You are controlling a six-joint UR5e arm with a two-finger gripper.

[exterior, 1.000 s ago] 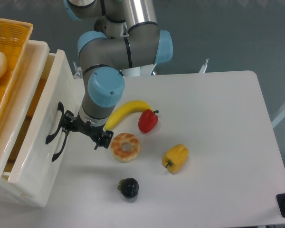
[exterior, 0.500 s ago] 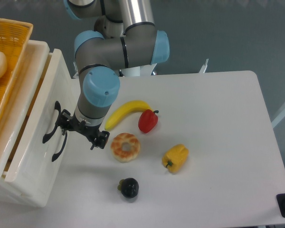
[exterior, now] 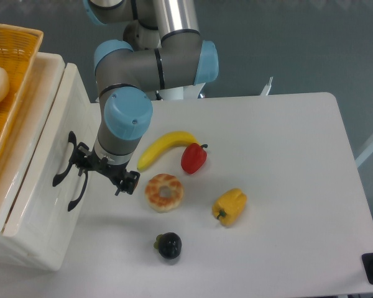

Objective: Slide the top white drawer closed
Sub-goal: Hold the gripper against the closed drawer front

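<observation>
We press our gripper (exterior: 102,172) against the front of the top white drawer (exterior: 46,167) at nine o'clock, beside its black handle (exterior: 63,162), since pushing needs no grasp. The jaws stand apart, holding nothing. The drawer looks nearly shut.

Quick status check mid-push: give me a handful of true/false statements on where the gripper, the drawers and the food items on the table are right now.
1. The gripper is at the front of the top white drawer, by its black handle. True.
2. The banana lies inside the drawer. False: it lies on the table, next to the red pepper.
3. An orange wicker basket sits on top of the cabinet. True.
4. The gripper holds the donut. False: the donut lies on the table to the side of the gripper.
5. The yellow pepper touches the dark fruit. False: they lie apart.
</observation>
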